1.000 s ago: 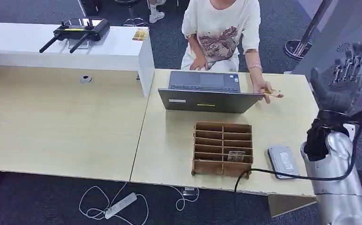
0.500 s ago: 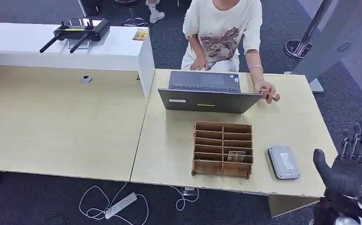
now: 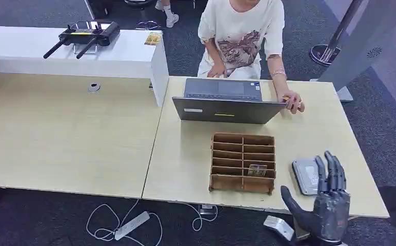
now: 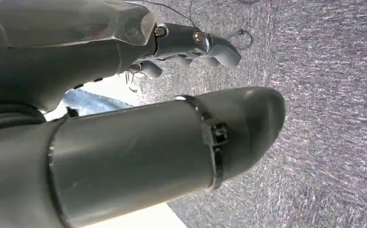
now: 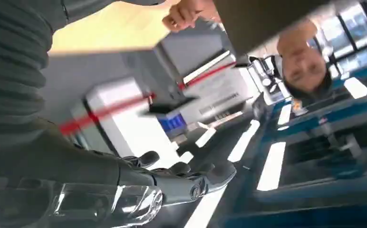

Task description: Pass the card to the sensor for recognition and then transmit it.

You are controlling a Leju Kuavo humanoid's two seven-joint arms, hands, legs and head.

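Observation:
A small card stands in a slot of the brown wooden organizer on the light wooden table. To the organizer's right lies the grey sensor pad. My right hand is low at the table's front edge, just in front of the sensor, fingers spread and holding nothing. In the right wrist view that right hand has its fingers stretched out with nothing in them. My left hand hangs over grey carpet, holding nothing. A person's hand holds a small card beside the laptop.
The person sits behind the laptop at the table's far side. A white counter with a black controller stands at the back left. A power strip and cables lie on the floor under the table's front edge. A stanchion base stands far right.
My right hand has dropped from high at the right to low before the table's front edge, moving left toward the sensor. The person's hand drew slightly back toward the laptop.

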